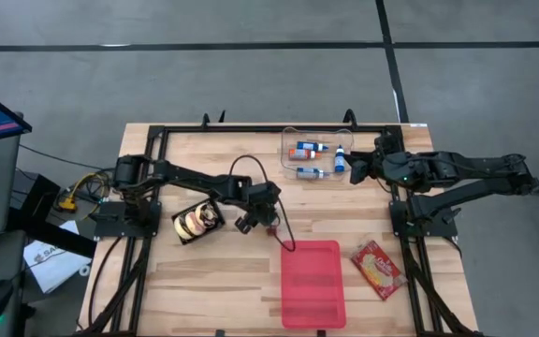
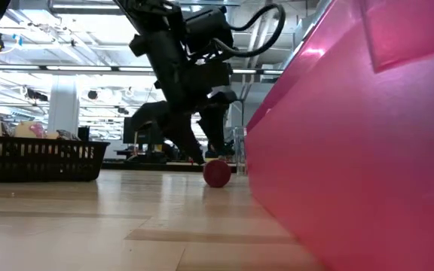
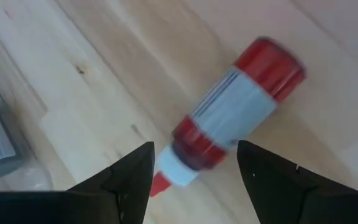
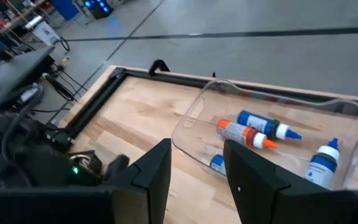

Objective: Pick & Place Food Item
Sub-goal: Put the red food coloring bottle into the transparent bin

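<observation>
A red bottle (image 3: 241, 93) with a white label and a white nozzle lies on its side on the wooden table, just beside the pink tray's far left corner. In the low view it (image 2: 217, 173) shows end-on. My left gripper (image 3: 194, 149) points steeply down over it, open, its fingers standing on either side of the nozzle end without touching. In the high view this gripper (image 1: 255, 222) is at the table's middle. My right gripper (image 1: 352, 168) waits open and raised at the far right, nothing between its fingers (image 4: 151, 168).
A clear tub (image 4: 278, 93) holding several small bottles sits near the back edge. The pink tray (image 1: 312, 281) lies near the front edge, a red snack packet (image 1: 377, 270) to its right. A black basket (image 1: 197, 222) with food items stands left of my left gripper.
</observation>
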Motion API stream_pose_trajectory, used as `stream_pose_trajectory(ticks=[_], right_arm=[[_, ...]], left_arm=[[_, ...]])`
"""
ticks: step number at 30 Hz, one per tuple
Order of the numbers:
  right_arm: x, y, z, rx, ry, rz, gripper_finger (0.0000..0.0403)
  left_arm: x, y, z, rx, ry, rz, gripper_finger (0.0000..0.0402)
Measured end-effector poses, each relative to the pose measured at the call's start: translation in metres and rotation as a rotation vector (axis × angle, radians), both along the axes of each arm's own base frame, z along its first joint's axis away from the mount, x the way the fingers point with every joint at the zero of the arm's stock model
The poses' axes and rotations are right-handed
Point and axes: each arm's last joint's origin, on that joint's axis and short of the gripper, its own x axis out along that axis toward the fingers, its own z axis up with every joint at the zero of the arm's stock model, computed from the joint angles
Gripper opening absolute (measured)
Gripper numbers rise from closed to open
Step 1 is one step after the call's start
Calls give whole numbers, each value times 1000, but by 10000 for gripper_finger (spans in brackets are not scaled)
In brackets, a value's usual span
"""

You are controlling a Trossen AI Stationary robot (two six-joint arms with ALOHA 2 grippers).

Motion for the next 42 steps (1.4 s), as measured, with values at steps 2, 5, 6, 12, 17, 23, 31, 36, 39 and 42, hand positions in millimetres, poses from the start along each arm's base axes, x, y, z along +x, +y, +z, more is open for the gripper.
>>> stream_pose_trajectory(ticks=[2,5,6,12,17,23,31,36,39,42], right_arm=[[1,0,-1,7,4,-5,140],[1,0,-2,15,12,-11,140],[1,0,-3,18,15,-13,140],[3,0,-5,27,19,-19,140],[5,0,-6,36,18,-26,140],[7,1,-7,45,20,-31,140],[12,1,-11,42,44,-33,140],[16,2,-13,41,60,-31,140],[17,2,-14,40,66,-30,140],[18,2,-15,40,73,-27,140]], left_arm=[[2,5,-1,-11,-16,-5,224],[2,10,-2,-40,-12,-6,224],[2,12,-3,-44,-12,-5,224],[5,15,-16,-86,9,-19,224],[7,14,-28,-87,37,-26,224],[5,14,-27,-147,52,92,211],[0,11,-22,-260,83,212,145],[1,8,-22,-303,86,260,123],[1,4,-21,-315,86,272,123],[0,0,-15,-327,62,282,123]])
